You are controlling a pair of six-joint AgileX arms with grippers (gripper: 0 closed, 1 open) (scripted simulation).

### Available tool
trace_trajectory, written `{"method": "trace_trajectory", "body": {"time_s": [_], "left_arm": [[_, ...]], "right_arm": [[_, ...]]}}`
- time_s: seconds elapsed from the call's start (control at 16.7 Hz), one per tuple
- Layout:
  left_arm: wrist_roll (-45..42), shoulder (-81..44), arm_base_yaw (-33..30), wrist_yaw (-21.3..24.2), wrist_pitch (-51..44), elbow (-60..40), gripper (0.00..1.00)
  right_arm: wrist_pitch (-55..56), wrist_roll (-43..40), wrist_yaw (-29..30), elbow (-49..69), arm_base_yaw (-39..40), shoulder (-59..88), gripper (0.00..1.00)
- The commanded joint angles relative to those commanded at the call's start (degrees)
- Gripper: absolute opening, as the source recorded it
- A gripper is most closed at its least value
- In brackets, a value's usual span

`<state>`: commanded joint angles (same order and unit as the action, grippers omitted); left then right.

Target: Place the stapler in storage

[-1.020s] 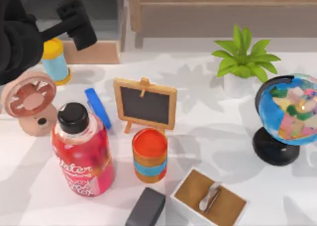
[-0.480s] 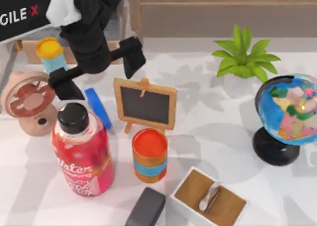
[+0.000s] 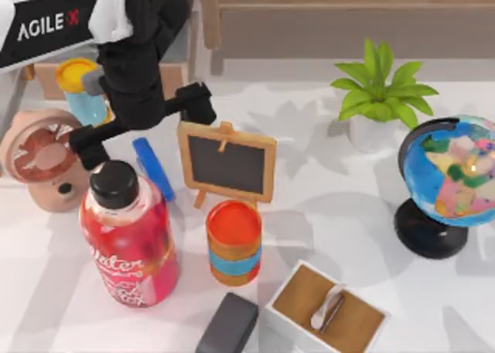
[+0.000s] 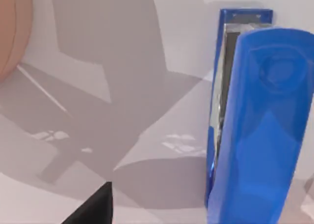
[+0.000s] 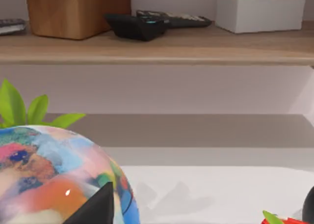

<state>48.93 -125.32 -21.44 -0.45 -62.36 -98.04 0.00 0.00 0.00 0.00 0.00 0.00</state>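
One arm is at work: from above, the left gripper point(image 3: 138, 125) hangs over the upper end of the stapler point(image 3: 152, 168), its two black fingers spread wide, one reaching toward the small chalkboard easel point(image 3: 227, 161) and the other toward the pink fan point(image 3: 46, 160), with nothing between them. The stapler lies flat on the white table point(image 3: 325, 206) just left of the easel, slanting away from the red bottle point(image 3: 128, 241), whose black cap stands right beside its lower end. Behind the easel, at the table's far edge, sits the storage point(image 3: 151, 78) with its tan wooden front panel, partly covered by the arm; the light-blue cylinder with a yellow cap point(image 3: 81, 90) stands in front of it. In the left wrist view the stapler point(image 4: 255, 121) is seen close up, blue and glossy with a metal strip along its side, resting on the table apart from a single black fingertip point(image 4: 95, 209). In the right wrist view a globe point(image 5: 54, 177) sits close by, a wooden shelf point(image 5: 162, 44) beyond it; I cannot tell how the right gripper's fingers stand
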Motion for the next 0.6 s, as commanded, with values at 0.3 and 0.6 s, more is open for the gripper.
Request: {"method": "trace_trajectory", "body": {"time_s": [0.3,0.6], "left_arm": [[0.6,-1.3,-0.7,0.2,1.5,-0.2,1.00],[0.2,-4.3,-0.1,0.1,7.6,3.3,1.00]], "right_arm": [[0.0,0.0,0.0,0.0,0.0,0.0,1.00],[0.0,0.0,0.0,0.0,0.0,0.0,1.00]]}}
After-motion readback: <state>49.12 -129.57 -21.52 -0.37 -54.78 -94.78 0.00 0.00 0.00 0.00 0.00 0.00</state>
